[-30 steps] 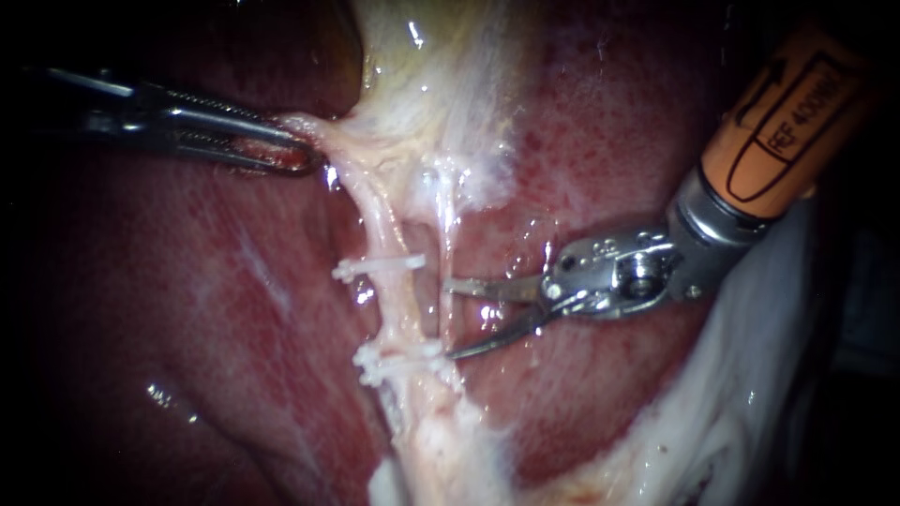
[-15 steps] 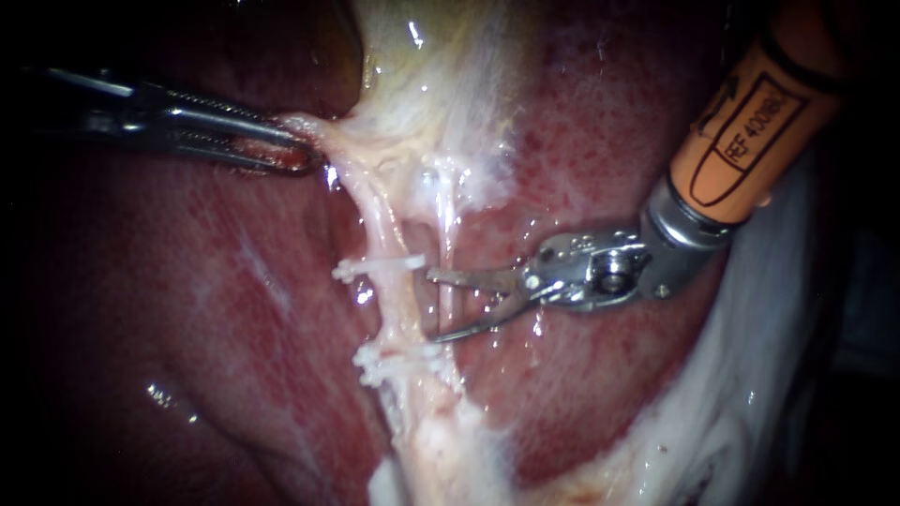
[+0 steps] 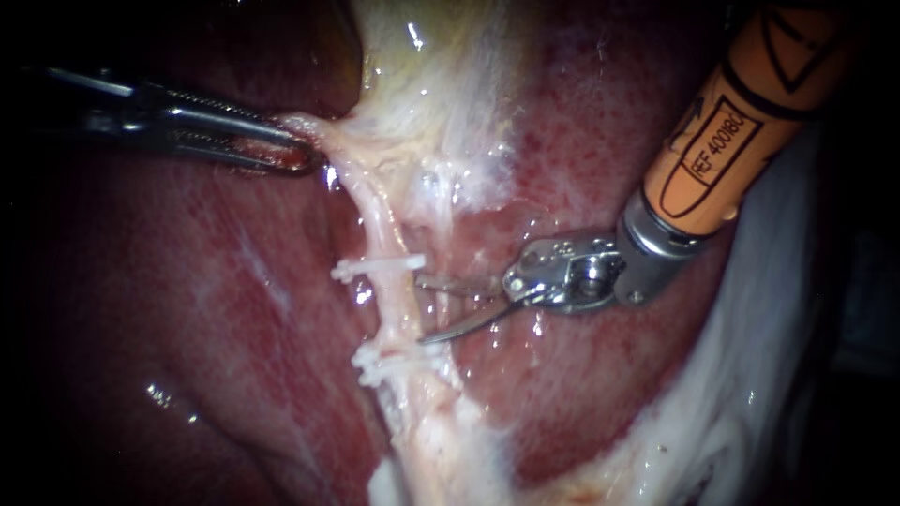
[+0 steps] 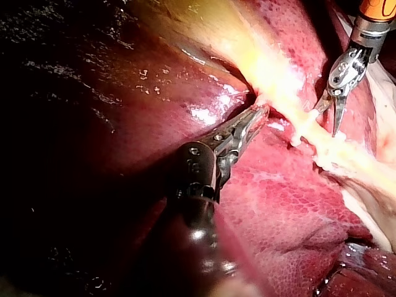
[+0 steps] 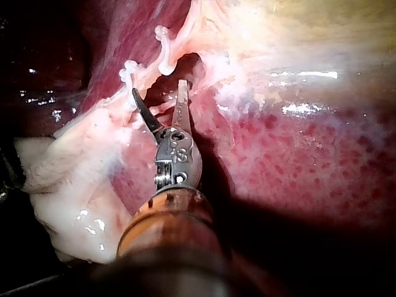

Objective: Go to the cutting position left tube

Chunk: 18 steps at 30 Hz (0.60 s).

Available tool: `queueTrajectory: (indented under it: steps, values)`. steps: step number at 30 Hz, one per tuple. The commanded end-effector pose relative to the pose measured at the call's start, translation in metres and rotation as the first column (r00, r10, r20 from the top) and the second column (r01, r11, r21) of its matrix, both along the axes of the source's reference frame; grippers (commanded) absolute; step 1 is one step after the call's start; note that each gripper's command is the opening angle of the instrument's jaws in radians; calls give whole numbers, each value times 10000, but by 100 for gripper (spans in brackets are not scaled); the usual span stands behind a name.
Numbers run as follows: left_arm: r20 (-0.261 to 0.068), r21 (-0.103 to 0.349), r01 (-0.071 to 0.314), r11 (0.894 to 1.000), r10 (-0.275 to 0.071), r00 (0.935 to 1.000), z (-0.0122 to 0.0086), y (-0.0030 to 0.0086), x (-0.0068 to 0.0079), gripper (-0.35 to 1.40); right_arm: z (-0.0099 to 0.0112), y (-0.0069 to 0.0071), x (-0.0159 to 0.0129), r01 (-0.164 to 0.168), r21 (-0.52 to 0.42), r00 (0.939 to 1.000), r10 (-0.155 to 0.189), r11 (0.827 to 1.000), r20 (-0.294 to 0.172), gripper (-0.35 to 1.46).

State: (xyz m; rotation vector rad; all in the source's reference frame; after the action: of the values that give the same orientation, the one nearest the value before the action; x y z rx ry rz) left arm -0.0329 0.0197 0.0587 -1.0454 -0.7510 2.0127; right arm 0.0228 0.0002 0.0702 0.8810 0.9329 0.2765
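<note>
The pale left tube [image 3: 401, 305] runs down from the gallbladder [image 3: 431, 84] and carries three white clips, one upper and two close together below. A thinner right tube [image 3: 448, 225] lies just beside it. My right instrument [image 3: 424, 310], orange-shafted, has its two blades open; their tips touch the left tube's right edge between the clips, crossing the thin tube. In the right wrist view the open blades [image 5: 159, 98] straddle a strand just short of the clips [image 5: 162, 52]. My left instrument [image 3: 298, 155] is shut on tissue at the gallbladder's neck, pulling it left [image 4: 250, 120].
Red liver [image 3: 187, 309] lies on both sides of the tubes. White fatty tissue [image 3: 741, 412] borders the lower right under the right instrument's shaft. The liver surface is wet and glistening around the blades.
My right instrument has moved left over the liver, its open blades reaching the left tube between the clips; its shaft stands steeper. The left instrument holds still.
</note>
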Motion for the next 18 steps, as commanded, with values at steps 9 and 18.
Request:
queueTrajectory:
  steps: [9, 18]
  values:
    - [-1, -2, 0, 10000, 0, 10000, 1, 0, 0, -35, -13, -8, 28, 185, 439, 9971, -152, 9989, -749, 122]
    - [-4, -2, 5, 10000, -5, 10000, 1, 0, -1, -35, -17, -7, 54, -128, 775, 9926, 221, 9969, -1192, 122]
